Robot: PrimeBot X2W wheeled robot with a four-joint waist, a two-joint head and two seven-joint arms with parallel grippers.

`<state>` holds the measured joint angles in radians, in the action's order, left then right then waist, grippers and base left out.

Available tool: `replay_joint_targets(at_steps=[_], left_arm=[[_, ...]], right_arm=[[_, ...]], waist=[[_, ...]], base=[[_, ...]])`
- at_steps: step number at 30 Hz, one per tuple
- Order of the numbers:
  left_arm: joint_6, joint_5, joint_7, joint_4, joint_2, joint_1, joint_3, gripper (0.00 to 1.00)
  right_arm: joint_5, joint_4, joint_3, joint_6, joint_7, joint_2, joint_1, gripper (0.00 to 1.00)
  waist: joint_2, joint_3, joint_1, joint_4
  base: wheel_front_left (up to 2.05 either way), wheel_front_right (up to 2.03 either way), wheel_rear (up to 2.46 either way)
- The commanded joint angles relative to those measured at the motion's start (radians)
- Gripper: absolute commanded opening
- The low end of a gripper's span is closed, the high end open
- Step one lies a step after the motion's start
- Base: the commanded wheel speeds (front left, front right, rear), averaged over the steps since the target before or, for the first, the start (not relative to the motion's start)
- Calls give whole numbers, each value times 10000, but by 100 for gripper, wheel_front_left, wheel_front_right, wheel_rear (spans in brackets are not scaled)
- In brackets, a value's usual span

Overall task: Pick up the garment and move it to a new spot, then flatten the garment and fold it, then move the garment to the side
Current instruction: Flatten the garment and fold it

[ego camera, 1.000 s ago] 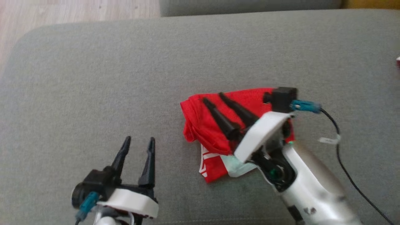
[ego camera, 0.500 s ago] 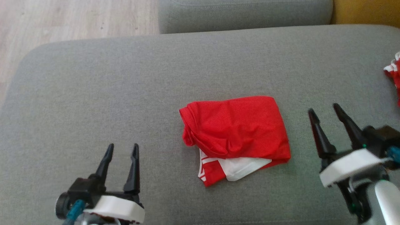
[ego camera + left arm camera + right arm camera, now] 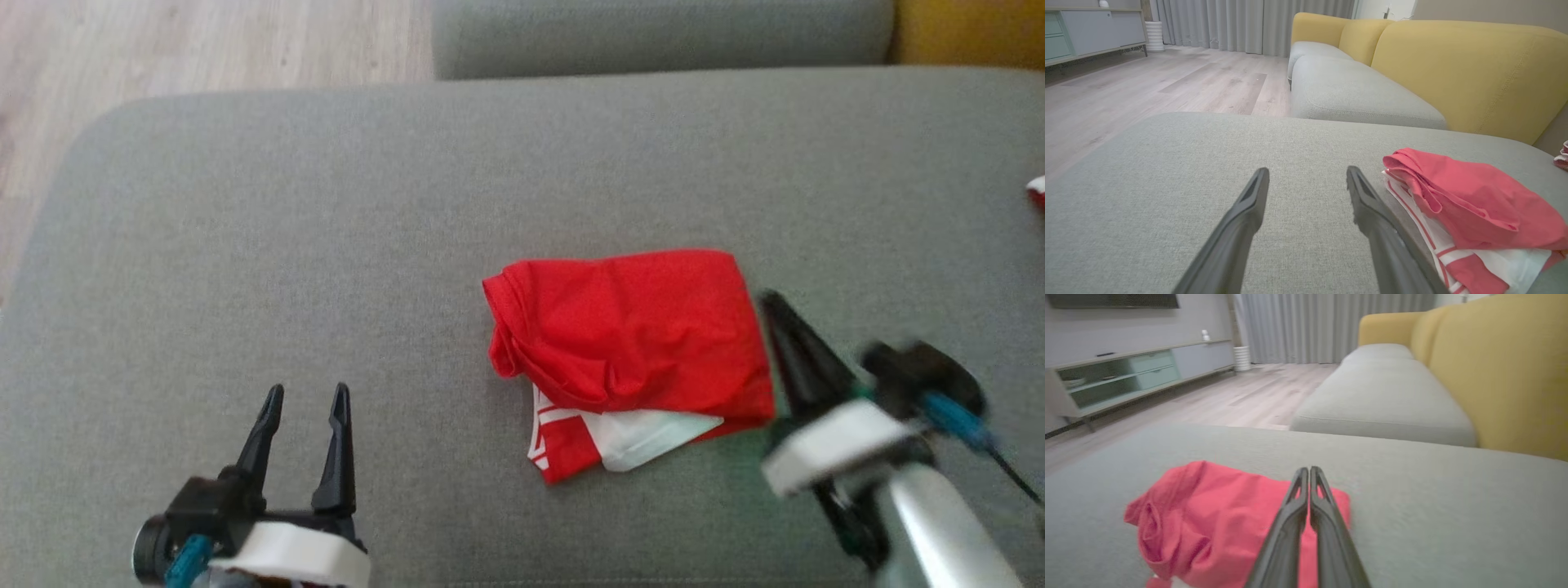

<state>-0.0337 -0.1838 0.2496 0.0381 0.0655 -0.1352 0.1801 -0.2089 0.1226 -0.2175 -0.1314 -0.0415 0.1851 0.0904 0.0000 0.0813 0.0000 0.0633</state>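
Plainly, wrist view: right gripper closed; head view blurred.

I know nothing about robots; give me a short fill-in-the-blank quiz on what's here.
The folded garment is mostly ____ in colour.
It lies on a ____ sofa cushion.
The left gripper is ____, its fingers apart.
The right gripper is ____, its fingers touching.
Missing words: red, grey, open, shut.
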Motion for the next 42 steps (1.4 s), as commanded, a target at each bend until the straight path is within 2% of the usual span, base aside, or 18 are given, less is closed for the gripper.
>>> replay_joint_targets(at_steps=[1, 4, 11, 14, 19, 24, 33, 38, 42], left_arm=[[77, 85, 122, -327, -32, 590, -371, 100], [145, 133, 122, -287, -67, 812, -331, 100], [273, 193, 122, -98, -124, 1248, -12, 100], [330, 194, 122, 35, -135, 1310, 72, 100], [271, 121, 122, 96, -145, 1262, -10, 100], [270, 64, 122, 78, -149, 1250, -100, 100], [197, -21, 122, 100, -151, 1144, -78, 100], [154, -80, 122, 132, -151, 1073, -116, 100], [129, -106, 122, 176, -152, 990, -151, 100]], right_arm=[[109, -84, -542, 7, 47, 27, 970, 0], [118, 1004, -1536, 7, 64, -236, 2141, 0], [217, 4129, -3046, 7, -489, -631, 4335, 0], [230, 5229, -3911, 7, -806, -736, 4831, 0], [-432, 6330, -5401, 7, -1164, -717, 4971, 0], [-1425, 6711, -6764, 7, -1324, -424, 4822, 0], [-2744, 6370, -8658, 7, -1672, -268, 4609, 0], [-3331, 6273, -9373, 7, -1657, -342, 4497, 0], [-3693, 6184, -9535, 7, -1823, -441, 4463, 0]], waist=[[0, 317, 0, 57], [0, 640, 0, 125], [0, 1167, 0, 486], [0, 1185, 0, 587], [0, 1104, 0, 635], [0, 1116, 0, 678], [0, 1039, 0, 639], [0, 905, 0, 565], [0, 698, 0, 482]], base=[[0, 0, 0], [0, 0, 0], [0, 0, 0], [0, 0, 0], [0, 0, 0], [0, 0, 0], [0, 0, 0], [0, 0, 0], [0, 0, 0]])
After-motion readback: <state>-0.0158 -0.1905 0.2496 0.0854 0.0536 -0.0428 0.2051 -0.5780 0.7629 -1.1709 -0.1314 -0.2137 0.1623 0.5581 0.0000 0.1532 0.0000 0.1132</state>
